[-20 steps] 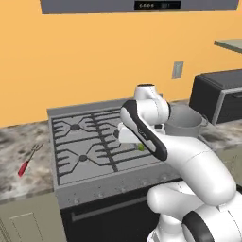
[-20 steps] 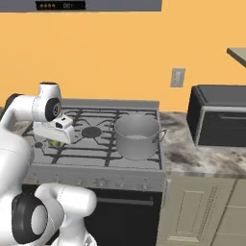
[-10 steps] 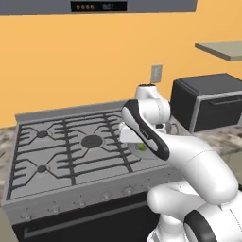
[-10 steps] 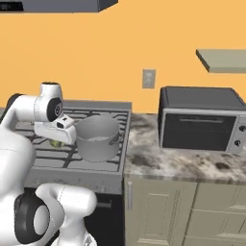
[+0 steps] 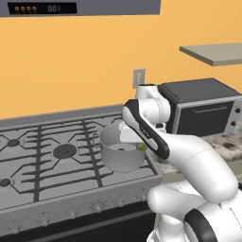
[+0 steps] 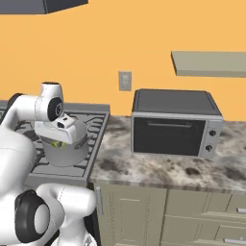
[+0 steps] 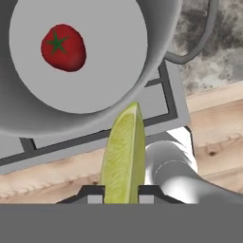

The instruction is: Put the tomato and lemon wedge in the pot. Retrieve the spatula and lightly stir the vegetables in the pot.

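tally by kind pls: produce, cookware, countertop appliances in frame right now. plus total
Produce: 2 — tomato in the pot, lemon wedge pinched in the gripper
Cookware: 1 — pot
Countertop appliances: 1 — toaster oven
Total: 4

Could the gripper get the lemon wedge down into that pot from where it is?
Probably yes. The gripper, shut on the lemon wedge, hangs at the pot rim; the opening is uncovered, with one tomato inside.

The dark display panel (image 5: pixel 41 8) above the stove shows pale digits reading "001".
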